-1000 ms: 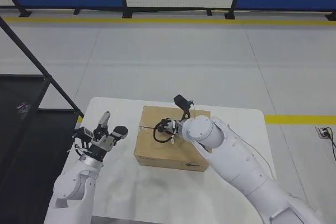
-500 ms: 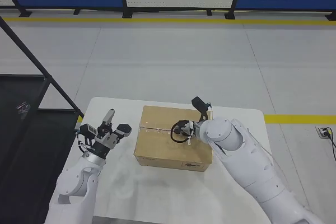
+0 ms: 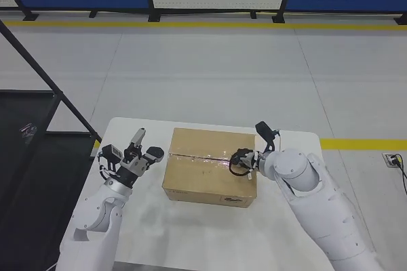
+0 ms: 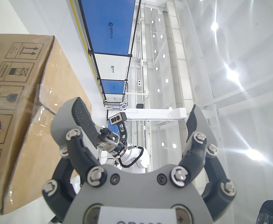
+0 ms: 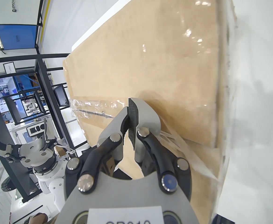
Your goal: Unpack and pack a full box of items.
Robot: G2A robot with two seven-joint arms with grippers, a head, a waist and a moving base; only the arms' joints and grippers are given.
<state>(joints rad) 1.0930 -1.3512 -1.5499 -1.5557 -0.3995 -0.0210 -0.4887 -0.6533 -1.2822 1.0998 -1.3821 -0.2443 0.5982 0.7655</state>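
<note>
A closed cardboard box (image 3: 205,177) (image 4: 17,108) (image 5: 164,47) stands in the middle of the white table (image 3: 190,234). Clear tape (image 3: 197,156) (image 5: 92,108) runs along its top seam. My right gripper (image 3: 241,162) (image 5: 129,110) is shut, its tips down on the box top at the right end of that seam; crumpled tape lifts beside it toward the box edge. My left gripper (image 3: 140,152) (image 4: 136,108) is open and holds nothing, raised just left of the box with its fingers pointing up.
A black metal frame (image 3: 27,115) stands off the table's left side. The table's front part (image 3: 203,251) is bare. A yellow floor line (image 3: 370,143) runs to the right. In the left wrist view the right gripper (image 4: 106,138) shows beyond the box.
My right gripper slid rightward along the taped seam, from near the box's left-middle to its right end. The left gripper rose slightly and shifted a little toward the box.
</note>
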